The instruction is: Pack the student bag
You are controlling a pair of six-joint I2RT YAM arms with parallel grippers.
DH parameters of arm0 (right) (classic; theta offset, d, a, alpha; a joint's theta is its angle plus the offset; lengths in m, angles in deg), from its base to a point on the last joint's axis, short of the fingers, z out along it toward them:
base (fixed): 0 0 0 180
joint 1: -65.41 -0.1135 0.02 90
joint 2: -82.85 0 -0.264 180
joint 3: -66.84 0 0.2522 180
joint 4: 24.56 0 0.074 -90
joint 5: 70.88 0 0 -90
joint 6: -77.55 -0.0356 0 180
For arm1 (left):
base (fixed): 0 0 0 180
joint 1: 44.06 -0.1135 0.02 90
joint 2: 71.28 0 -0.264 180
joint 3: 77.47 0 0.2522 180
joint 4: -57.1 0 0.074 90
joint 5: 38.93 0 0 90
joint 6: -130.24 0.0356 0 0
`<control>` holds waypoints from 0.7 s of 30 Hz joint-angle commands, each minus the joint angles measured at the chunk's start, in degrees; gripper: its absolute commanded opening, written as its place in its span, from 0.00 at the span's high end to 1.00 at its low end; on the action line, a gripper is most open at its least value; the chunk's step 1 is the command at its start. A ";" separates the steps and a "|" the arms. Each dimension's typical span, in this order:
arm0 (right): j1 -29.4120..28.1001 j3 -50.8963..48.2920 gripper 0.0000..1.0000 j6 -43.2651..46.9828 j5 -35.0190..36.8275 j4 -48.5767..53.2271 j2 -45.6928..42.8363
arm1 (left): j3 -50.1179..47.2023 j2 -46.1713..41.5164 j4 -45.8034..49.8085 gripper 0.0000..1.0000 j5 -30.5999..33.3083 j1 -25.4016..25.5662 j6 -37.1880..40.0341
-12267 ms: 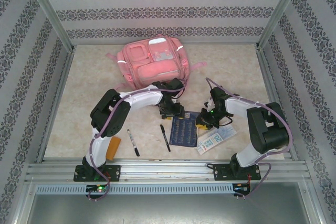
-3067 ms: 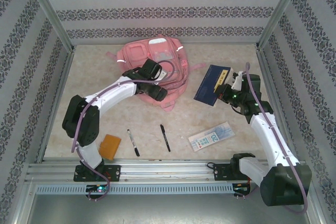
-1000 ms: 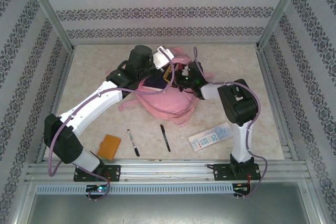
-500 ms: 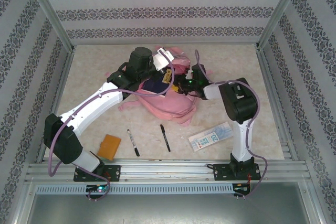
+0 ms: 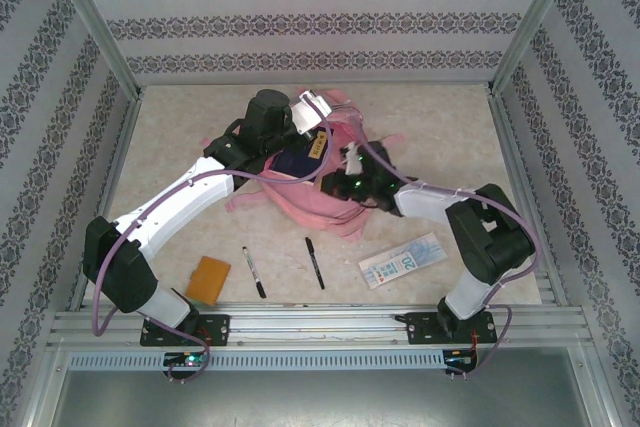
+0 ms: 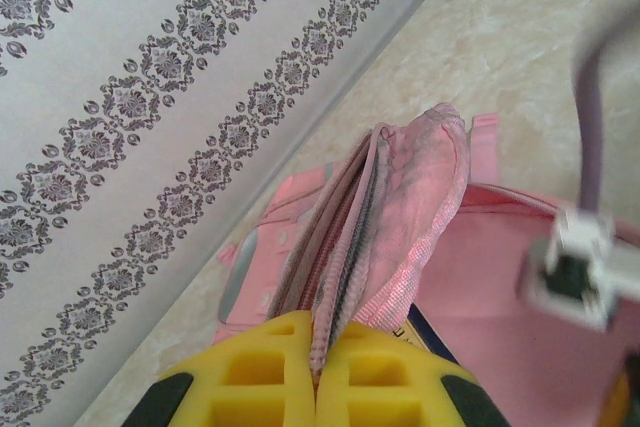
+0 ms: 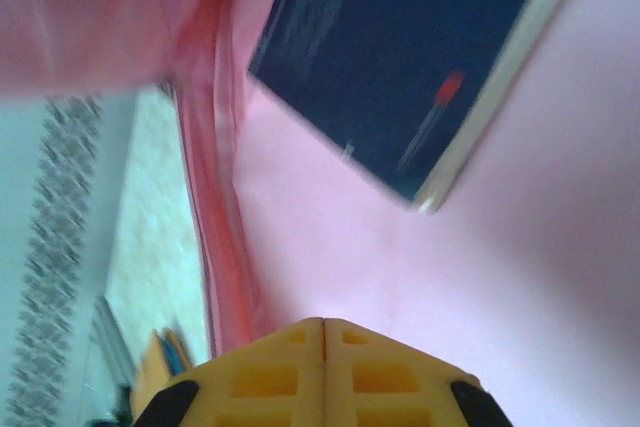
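We find the left tool (image 6: 318,335) pinching the zip edge of the bag (image 6: 425,172); the right tool (image 7: 323,335), pressed together, sits inside near a blue book (image 7: 400,57).

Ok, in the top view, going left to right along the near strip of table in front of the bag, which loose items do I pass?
orange flat block → black-and-white pen → black pen → blue-and-white printed packet
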 commanded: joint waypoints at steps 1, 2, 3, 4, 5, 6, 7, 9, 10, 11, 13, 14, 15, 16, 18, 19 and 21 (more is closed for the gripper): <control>-4.44 0.61 1.00 6.42 11.19 -2.79 1.14 | 1.66 -1.31 -7.88 1.00 -0.82 -0.14 -1.31; -5.28 1.68 1.00 6.60 12.49 -3.72 2.68 | 1.66 -1.22 -7.85 1.00 -0.82 -0.13 -1.47; -5.79 2.42 1.00 6.21 13.79 -4.62 4.03 | 1.74 -1.21 -7.74 1.00 -0.90 -0.14 -1.59; -6.40 3.25 1.00 5.60 15.52 -5.30 5.54 | 1.75 -1.17 -7.80 1.00 -1.08 -0.14 -1.72; -6.83 4.11 1.00 5.20 17.08 -5.45 7.07 | 1.75 -1.15 -7.81 1.00 -1.14 -0.14 -1.88; -7.14 4.83 1.00 5.01 18.30 -5.44 8.40 | 1.80 -1.18 -7.88 1.00 -1.20 -0.14 -1.91; -7.50 5.11 1.00 4.70 19.43 -6.00 9.66 | 1.84 -1.14 -7.88 1.00 -1.30 -0.14 -1.91; -7.82 5.11 1.00 4.09 22.47 -5.59 11.20 | 2.10 -1.07 -7.70 1.00 -1.24 -0.14 -1.92; -7.77 4.76 1.00 3.85 24.07 -5.31 11.47 | 2.19 -1.14 -7.69 1.00 -1.18 -0.14 -1.86; -7.79 4.49 1.00 4.00 25.73 -4.92 11.51 | 2.15 -1.32 -7.76 1.00 -1.18 -0.14 -1.75; -7.10 4.07 1.00 4.29 28.48 -3.99 11.14 | 2.11 -1.55 -7.93 1.00 -1.17 -0.14 -1.59; -6.45 3.94 1.00 4.13 29.01 -4.04 10.91 | 2.04 -1.71 -7.86 1.00 -1.17 -0.14 -1.40; -5.88 4.00 1.00 4.12 29.58 -3.97 10.77 | 1.95 -1.87 -7.93 1.00 -1.24 -0.14 -1.20; -5.42 4.18 1.00 4.03 30.29 -3.88 10.66 | 1.86 -1.98 -7.93 1.00 -1.31 -0.14 -1.14; -4.24 5.09 1.00 2.96 31.20 -3.79 10.95 | 1.59 -2.24 -8.14 1.00 -1.35 -0.14 -1.03; -3.52 5.56 1.00 1.83 31.40 -3.98 11.26 | 1.41 -2.33 -8.21 1.00 -1.55 -0.14 -1.03; -2.50 6.77 1.00 0.10 31.42 -4.61 12.26 | 1.16 -2.43 -8.26 1.00 -1.69 -0.14 -1.05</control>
